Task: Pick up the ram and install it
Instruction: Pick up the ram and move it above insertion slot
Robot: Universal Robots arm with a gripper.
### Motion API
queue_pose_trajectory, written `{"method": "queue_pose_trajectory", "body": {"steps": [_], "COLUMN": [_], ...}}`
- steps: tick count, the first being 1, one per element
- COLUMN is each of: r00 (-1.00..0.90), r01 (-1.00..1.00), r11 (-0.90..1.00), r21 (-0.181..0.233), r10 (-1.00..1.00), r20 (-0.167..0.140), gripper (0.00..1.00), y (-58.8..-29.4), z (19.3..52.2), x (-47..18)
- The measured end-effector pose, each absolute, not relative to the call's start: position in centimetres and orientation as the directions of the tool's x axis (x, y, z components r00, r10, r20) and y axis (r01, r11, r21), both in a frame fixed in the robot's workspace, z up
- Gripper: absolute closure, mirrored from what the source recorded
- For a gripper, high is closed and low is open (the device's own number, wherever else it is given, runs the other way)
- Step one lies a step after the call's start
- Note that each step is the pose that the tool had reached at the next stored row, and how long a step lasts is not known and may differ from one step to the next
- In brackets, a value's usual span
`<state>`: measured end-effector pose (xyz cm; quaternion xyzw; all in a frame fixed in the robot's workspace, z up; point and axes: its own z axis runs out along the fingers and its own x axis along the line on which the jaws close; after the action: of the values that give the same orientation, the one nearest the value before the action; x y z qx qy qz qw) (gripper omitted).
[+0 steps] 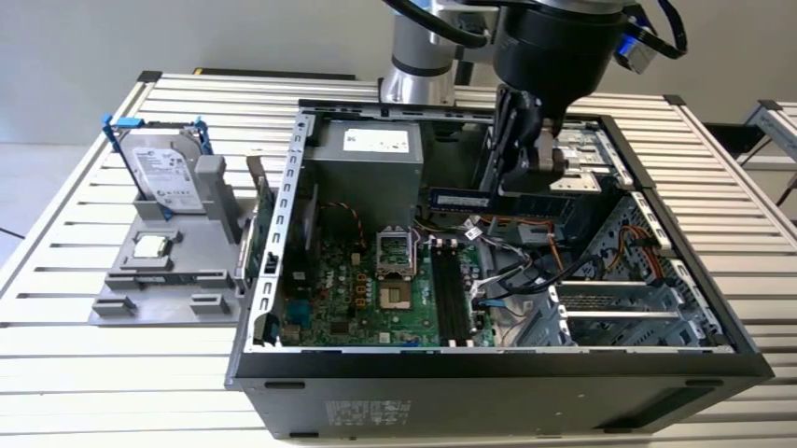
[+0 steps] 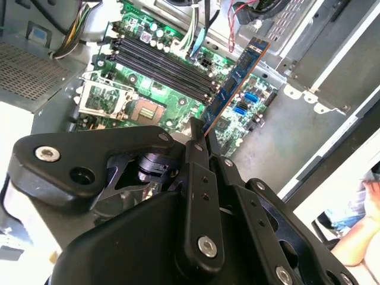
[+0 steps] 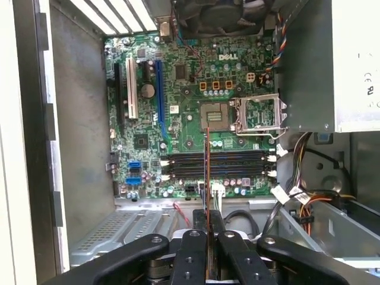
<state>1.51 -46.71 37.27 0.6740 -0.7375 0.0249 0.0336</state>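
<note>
Gripper (image 1: 509,187) is inside the open computer case (image 1: 498,359), jaws clamped narrow on the middle of the ram (image 1: 458,198), and the stick juts out level near the case's far wall. It's up in the air, well clear of the motherboard (image 1: 349,299) below. In the first wrist view the ram (image 3: 207,172) runs edge-on from the fingertips (image 3: 193,234), crossing over the black memory slots (image 3: 217,166) toward the processor socket (image 3: 215,116). In the second wrist view its gold edge (image 2: 240,71) shows. Outside the case, at the table's (image 1: 125,373) edge on the exterior view's left, the hard drive (image 1: 162,173) stands in a grey holder (image 1: 162,299)
</note>
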Motion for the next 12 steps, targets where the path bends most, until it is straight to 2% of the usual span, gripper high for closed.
{"method": "queue_pose_trajectory", "body": {"steps": [12], "r00": [-0.184], "r01": [-0.983], "r11": [0.186], "r21": [0.009], "r10": [-0.979], "r20": [0.083], "gripper": [1.0], "y": [-46.71], "z": [37.27], "x": [1.52]}}
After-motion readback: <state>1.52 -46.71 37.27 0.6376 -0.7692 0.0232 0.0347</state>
